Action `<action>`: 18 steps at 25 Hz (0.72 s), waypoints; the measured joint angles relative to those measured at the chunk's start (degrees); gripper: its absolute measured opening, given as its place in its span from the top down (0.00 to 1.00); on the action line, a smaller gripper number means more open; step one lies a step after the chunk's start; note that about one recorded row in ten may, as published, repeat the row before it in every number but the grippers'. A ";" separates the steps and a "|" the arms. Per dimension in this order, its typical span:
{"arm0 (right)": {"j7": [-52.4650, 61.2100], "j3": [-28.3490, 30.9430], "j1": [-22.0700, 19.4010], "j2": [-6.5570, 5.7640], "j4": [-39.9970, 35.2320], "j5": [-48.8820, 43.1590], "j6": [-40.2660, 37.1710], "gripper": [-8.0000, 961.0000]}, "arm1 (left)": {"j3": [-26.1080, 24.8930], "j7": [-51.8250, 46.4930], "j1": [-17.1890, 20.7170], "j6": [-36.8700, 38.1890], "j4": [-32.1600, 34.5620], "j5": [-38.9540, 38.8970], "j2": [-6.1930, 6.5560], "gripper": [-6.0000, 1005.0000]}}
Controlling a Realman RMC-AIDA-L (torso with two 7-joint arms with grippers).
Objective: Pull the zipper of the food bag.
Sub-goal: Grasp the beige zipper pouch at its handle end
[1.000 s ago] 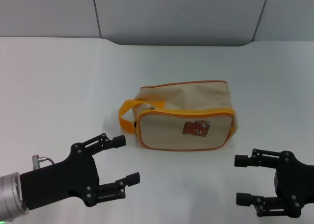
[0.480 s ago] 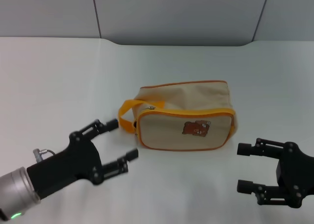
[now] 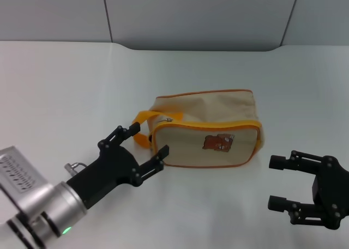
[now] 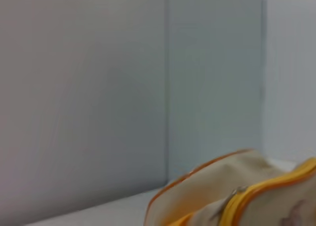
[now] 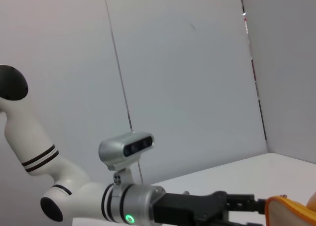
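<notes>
Left claw (image 3: 146, 146) spread wide, held low over white worktop (image 3: 65, 91), fingertips just beside orange loop strap (image 3: 143, 125) at bag's left end. Boxy beige canvas food bag (image 3: 204, 129) with orange piping set mid-worktop, bear patch facing robot. Small silvery zipper (image 3: 169, 119) seen near strap end of rim. Right claw (image 3: 279, 183) spread, kept apart from bag, at near right.

White table (image 3: 65, 85) spreads wide; grey panelled wall (image 3: 191, 14) rises behind its far edge.
</notes>
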 joint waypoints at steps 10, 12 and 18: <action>-1.88 0.13 -0.79 0.24 0.00 0.41 0.48 0.18 | -7.61 2.73 -2.75 -7.68 -6.24 0.24 0.01 0.24; -2.69 0.13 -1.19 0.47 -0.05 1.14 0.44 0.18 | -9.78 2.51 -3.19 -9.60 -6.87 0.22 0.01 0.24; -3.18 0.13 -1.82 0.58 -0.13 2.14 0.28 0.18 | -10.38 1.93 -4.00 -11.54 -7.43 0.23 0.01 0.25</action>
